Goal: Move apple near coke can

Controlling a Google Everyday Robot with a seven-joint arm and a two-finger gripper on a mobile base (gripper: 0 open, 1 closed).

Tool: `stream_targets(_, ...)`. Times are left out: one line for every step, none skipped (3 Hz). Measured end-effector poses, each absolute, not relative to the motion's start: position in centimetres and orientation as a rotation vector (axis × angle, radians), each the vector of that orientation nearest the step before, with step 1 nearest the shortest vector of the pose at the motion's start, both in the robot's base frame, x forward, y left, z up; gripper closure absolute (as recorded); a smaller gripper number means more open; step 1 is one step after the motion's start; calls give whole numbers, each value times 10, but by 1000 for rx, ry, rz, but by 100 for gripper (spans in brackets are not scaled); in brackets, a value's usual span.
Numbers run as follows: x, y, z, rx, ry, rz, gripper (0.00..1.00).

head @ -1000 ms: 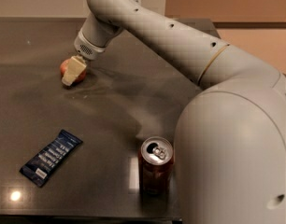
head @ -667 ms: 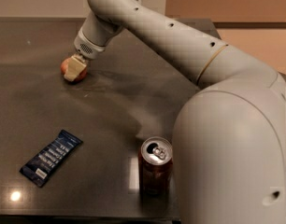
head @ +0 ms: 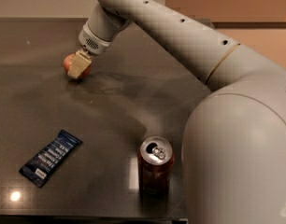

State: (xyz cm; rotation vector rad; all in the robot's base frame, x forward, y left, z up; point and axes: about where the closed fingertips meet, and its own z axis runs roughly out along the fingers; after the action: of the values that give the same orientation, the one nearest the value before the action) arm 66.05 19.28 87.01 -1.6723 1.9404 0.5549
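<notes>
Far back toward the left edge of the worktop [head: 110,111], tool [head: 77,69] clamped on the apple [head: 68,63], coke can [head: 155,168] upright near the front edge, well apart, dark-blue wrapper [head: 50,157] flat by the front-left corner

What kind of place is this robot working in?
Probably a break-room or kitchen counter: a dark polished countertop holding an apple, a coke can and a blue snack wrapper. The tool sits at the apple.
</notes>
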Motion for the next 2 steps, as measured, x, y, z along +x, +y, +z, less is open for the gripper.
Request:
stream_targets(642,164,887,-1715,1907,553,100)
stream_targets(614,129,896,-1790,1868,564,100)
